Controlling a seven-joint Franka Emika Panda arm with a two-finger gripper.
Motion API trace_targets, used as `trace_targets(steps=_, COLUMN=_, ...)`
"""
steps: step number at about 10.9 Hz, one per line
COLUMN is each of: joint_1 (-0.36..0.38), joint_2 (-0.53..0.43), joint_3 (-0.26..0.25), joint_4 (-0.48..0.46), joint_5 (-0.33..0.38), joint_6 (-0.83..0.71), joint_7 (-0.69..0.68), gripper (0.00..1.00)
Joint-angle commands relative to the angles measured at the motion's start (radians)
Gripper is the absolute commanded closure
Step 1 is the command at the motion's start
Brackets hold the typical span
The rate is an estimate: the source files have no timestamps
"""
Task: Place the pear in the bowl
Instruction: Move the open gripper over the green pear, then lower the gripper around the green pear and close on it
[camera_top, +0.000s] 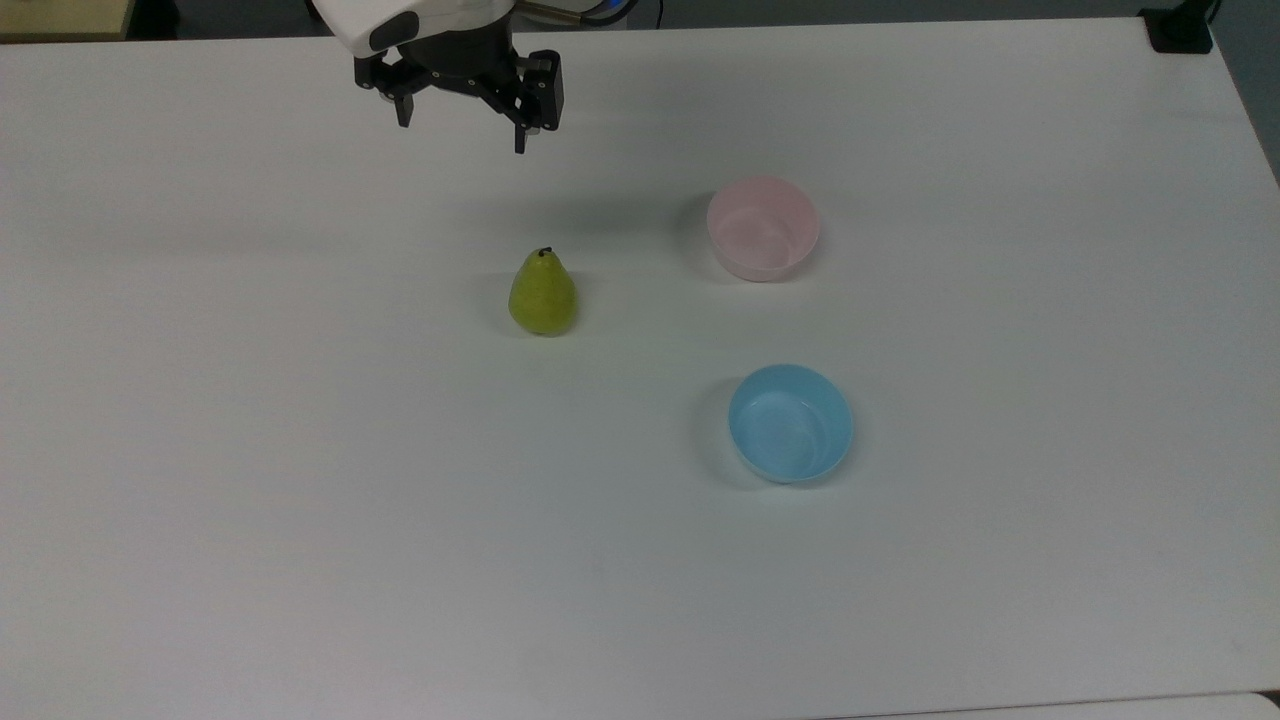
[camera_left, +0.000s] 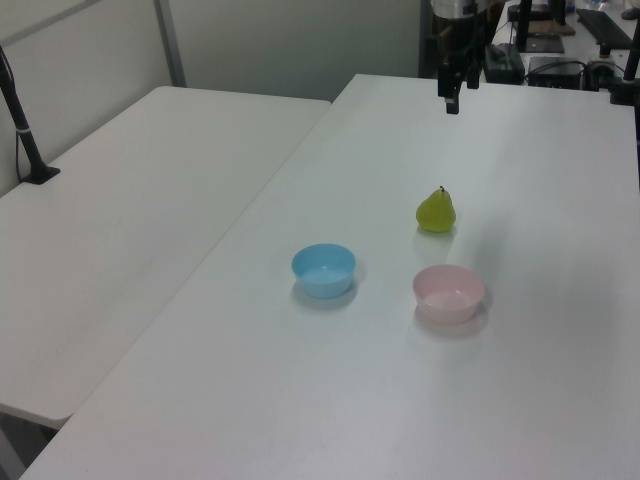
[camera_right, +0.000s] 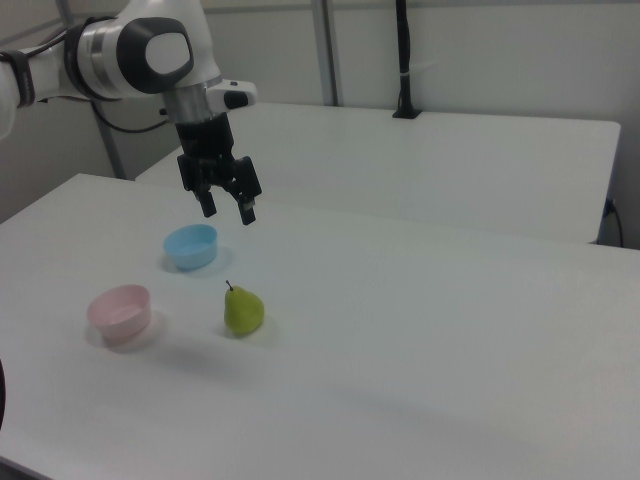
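Yellow-green pear (camera_top: 542, 293) upright on table, well below empty, spread tool (camera_top: 462, 126).

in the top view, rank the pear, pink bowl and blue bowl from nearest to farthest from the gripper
From the gripper:
1. The pear, standing just below it in the top view.
2. The pink bowl, off to the top view's right.
3. The blue bowl, lower right, clearly farthest.
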Motion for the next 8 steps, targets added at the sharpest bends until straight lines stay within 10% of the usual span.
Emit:
trace_targets(steps=1, joint_1=-0.003, joint_2=-0.02, joint_3=-0.002, joint_4=-0.009, joint_5=0.038, joint_6=-0.002, joint_7=-0.001, gripper=0.0)
trace_targets(steps=8, joint_1=-0.016, joint_2=0.159, joint_3=-0.005, joint_4=-0.018, joint_5=0.052, joint_6=0.136, joint_7=-0.079, gripper=0.0)
